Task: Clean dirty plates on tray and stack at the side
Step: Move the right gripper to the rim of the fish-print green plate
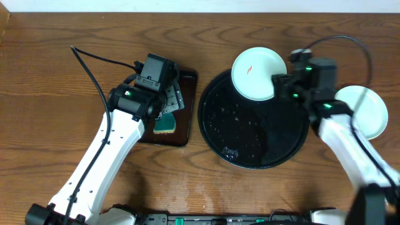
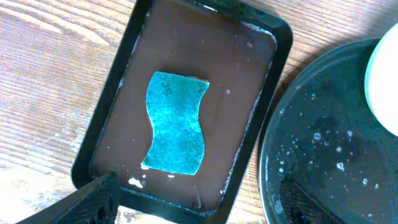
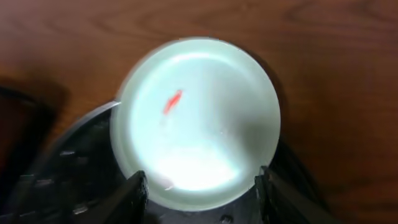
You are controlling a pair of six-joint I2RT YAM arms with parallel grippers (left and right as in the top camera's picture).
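One white/pale mint dirty plate (image 1: 256,74) with a small red smear lies on the far rim of the round black tray (image 1: 250,134), partly overhanging it. In the right wrist view this plate (image 3: 199,106) fills the middle. My right gripper (image 1: 282,85) (image 3: 200,186) is open, above the plate's near edge. A second white plate (image 1: 365,106) lies on the table to the right of the tray, partly under my right arm. No pale yellow plate is in view. My left gripper (image 1: 167,103) (image 2: 199,193) is open and empty above the teal sponge (image 2: 177,124).
The teal sponge (image 1: 165,122) lies in a small rectangular dark tray (image 1: 184,134) (image 2: 249,74), just left of the round tray (image 2: 329,137). The round tray is wet with droplets. My left arm's black cable (image 1: 100,59) loops above the table at the back left.
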